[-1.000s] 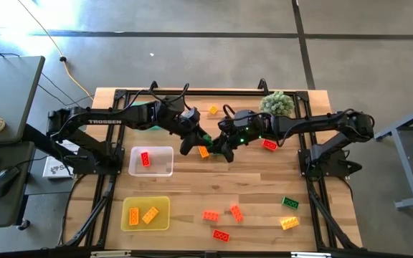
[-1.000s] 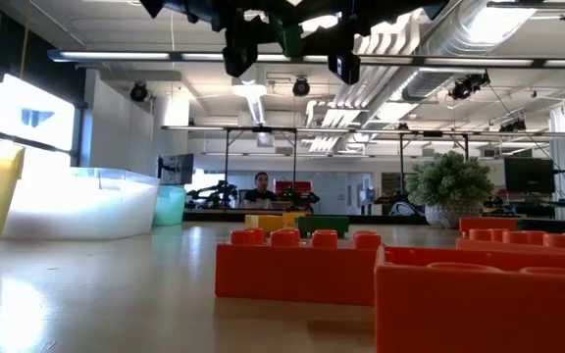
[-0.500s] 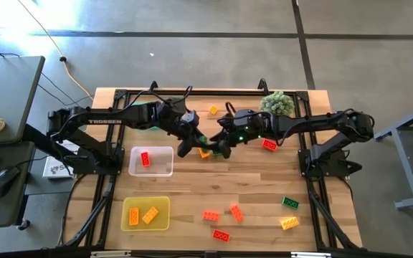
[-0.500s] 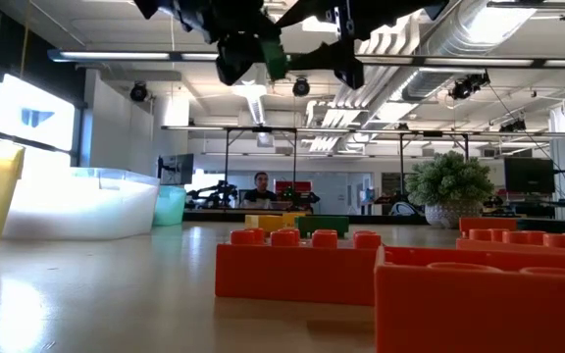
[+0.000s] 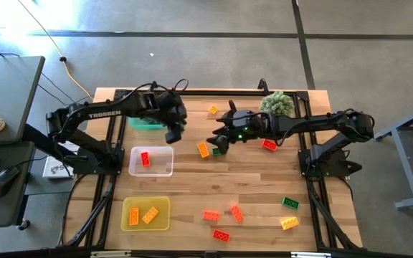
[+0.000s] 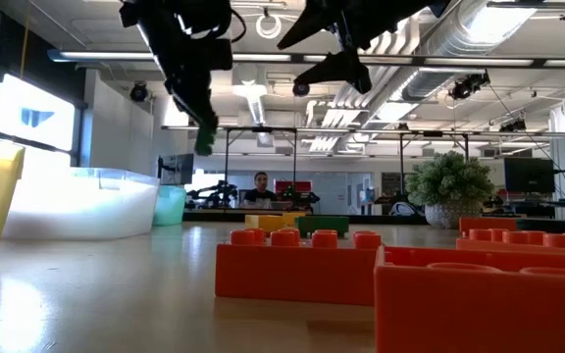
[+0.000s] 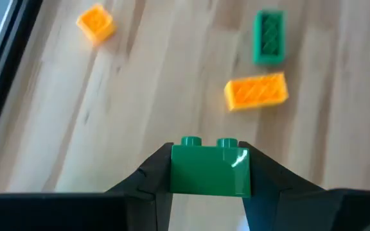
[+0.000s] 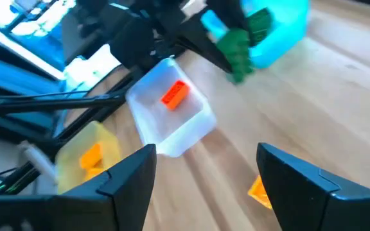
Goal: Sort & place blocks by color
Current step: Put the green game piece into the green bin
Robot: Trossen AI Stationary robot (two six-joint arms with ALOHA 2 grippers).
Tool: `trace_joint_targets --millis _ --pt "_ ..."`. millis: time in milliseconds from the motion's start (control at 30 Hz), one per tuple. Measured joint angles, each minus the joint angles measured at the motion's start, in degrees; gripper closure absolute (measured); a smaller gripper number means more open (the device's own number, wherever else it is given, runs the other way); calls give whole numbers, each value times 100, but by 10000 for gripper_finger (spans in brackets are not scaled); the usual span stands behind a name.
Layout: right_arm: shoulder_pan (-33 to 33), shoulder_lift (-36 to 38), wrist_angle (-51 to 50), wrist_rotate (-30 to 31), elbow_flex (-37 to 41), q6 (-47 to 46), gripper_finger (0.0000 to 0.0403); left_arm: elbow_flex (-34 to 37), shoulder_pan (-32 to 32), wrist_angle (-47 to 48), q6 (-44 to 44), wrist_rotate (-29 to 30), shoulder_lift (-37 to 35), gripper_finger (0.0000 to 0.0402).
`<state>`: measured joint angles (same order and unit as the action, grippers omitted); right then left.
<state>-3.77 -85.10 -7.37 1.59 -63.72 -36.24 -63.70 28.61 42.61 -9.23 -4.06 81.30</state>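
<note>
Green block (image 7: 210, 170) sits clenched between the fingers of the left end effector (image 5: 173, 133), studs facing sideways, its long axis running along the fingers, well above the surface (image 5: 249, 183). In the high view the green tray (image 5: 143, 124) lies just up and to the left of that end effector, partly under the arm, so the coming move is probably a short carry up-left; the left arm is plainly the nearer one. Farther toward frame centre, the right end effector (image 5: 217, 140) hangs released and empty near the orange block (image 5: 203, 150) and a small green block (image 5: 217, 151). Beyond, the clear tray (image 5: 151, 162) holds one red block (image 5: 145, 158).
</note>
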Motion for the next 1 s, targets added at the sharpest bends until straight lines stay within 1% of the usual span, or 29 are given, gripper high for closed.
trace_joint_targets --millis 133,233,367,500,600,733,867,1000 --pt "0 0 -207 243 2 -14 146 0 317 311 -290 41 0 289" --pt "-11 0 -404 317 2 -210 146 0 557 591 -511 132 0 285" --pt "-41 0 -709 530 2 -244 146 0 901 971 -825 481 0 283" --pt "-128 0 -911 694 4 57 146 0 1256 1095 -945 1069 0 282" --pt "-289 0 -956 699 4 350 146 0 1545 1188 -921 1302 0 282" --pt "-574 0 -960 673 4 640 146 2 1869 1450 -786 1272 0 281" --pt "-947 0 -1099 379 4 807 146 167 2042 1459 -790 1183 0 280" --pt "-1284 0 -1593 171 4 783 146 363 2137 1415 -661 1213 7 274"
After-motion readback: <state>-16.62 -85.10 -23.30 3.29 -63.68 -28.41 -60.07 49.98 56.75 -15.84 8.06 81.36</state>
